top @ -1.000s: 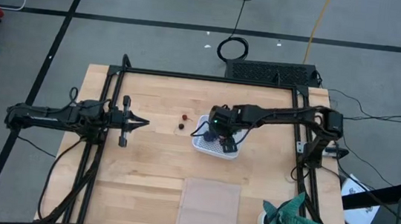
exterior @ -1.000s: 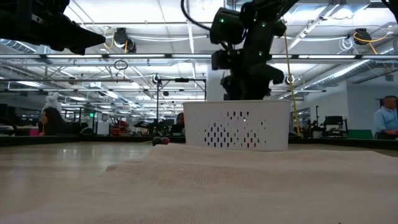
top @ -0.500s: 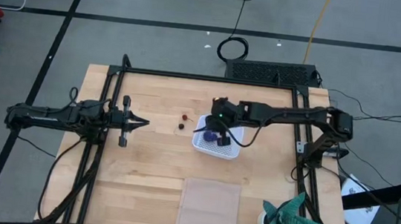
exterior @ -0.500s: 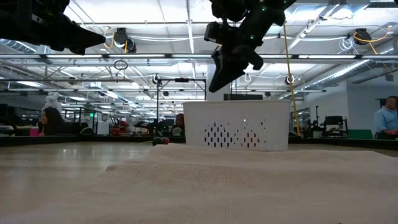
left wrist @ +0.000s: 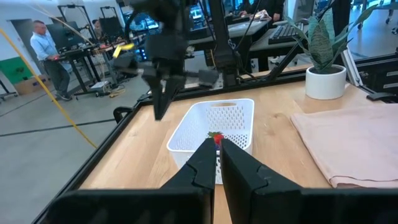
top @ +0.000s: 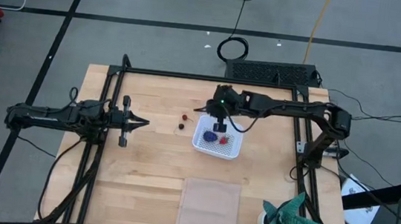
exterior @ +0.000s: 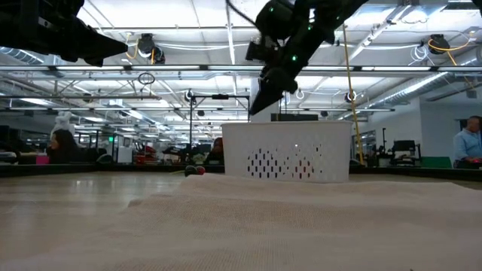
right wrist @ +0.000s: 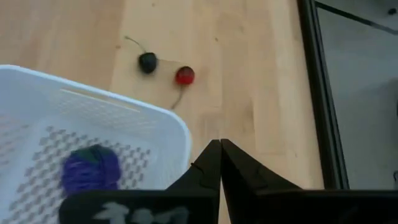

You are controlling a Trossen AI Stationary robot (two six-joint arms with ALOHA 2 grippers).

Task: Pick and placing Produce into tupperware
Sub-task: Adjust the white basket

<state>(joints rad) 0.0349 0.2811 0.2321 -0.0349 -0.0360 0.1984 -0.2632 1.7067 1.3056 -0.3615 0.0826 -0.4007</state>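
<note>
Right claw [top: 211, 114], clenched and empty, has risen from tupperware [top: 218, 139]; berries [top: 182, 120] lie just left of it.

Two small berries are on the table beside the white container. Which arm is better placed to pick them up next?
Probably the right. The right gripper hangs at the container's far edge, near the dark berry and red berry. The left gripper waits farther away.

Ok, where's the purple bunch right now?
In the high view the purple bunch lies inside the white container, beside the red strawberry, just below the right gripper.
</note>
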